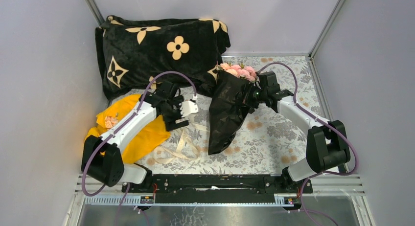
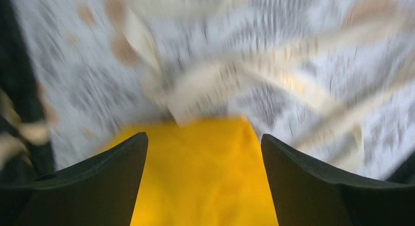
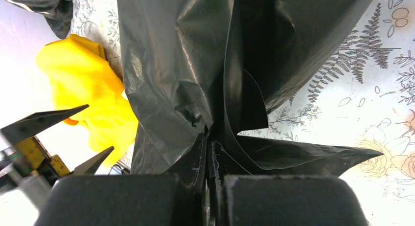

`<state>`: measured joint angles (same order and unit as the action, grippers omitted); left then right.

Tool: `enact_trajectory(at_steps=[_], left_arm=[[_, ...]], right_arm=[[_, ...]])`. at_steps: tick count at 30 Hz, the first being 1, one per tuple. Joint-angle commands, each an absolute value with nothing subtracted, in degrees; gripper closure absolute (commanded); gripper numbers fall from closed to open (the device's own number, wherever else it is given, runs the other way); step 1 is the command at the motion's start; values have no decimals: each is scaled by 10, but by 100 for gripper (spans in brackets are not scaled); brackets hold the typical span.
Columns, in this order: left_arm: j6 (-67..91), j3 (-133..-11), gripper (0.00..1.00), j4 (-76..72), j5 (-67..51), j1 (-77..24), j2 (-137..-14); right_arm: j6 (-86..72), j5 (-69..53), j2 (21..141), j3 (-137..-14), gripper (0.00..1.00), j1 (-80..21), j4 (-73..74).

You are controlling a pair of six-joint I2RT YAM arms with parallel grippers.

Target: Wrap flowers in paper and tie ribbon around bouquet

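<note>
The bouquet stands as a cone of crinkled black paper (image 1: 229, 113) with the pink flowers (image 1: 239, 71) at its top, leaning over the floral tablecloth. My right gripper (image 1: 252, 96) is shut on a fold of the paper (image 3: 171, 64) high on the cone's right side; in the right wrist view its jaws (image 3: 210, 140) are pressed together on the black sheet. The cream ribbon (image 1: 184, 139) lies loose on the cloth left of the cone. My left gripper (image 1: 185, 115) hovers over it, open, with nothing between its fingers (image 2: 204, 143); the ribbon (image 2: 220, 84) shows blurred beyond them.
A yellow cloth garment (image 1: 129, 130) lies under the left arm and shows below the left fingers (image 2: 200, 177). A black plush blanket (image 1: 156, 47) with tan flower marks sits at the back left. Grey walls close in on both sides.
</note>
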<state>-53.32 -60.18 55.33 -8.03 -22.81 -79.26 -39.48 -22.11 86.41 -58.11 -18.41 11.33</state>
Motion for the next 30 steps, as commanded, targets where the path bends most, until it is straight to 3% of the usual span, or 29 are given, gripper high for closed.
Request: enact_trajectory(at_steps=[1, 10, 17, 23, 27, 30], left_arm=[[-502, -552, 10, 314, -299, -258, -794], [-605, -452, 8, 136, -287, -278, -876], [-565, -451, 11, 78, -257, -302, -926], [-607, -435, 34, 108, -226, -333, -931], [-599, -467, 33, 159, -246, -338, -918], [-623, -548, 29, 289, -281, -332, -901]], right_arm=[[-390, -230, 870, -610, 100, -173, 96], [-382, -221, 874, -617, 100, -166, 109], [-373, -215, 875, -624, 100, -164, 126], [-366, -212, 875, -626, 100, -157, 136], [-361, -212, 874, -624, 100, -154, 141], [-354, -212, 871, -624, 100, -151, 150]])
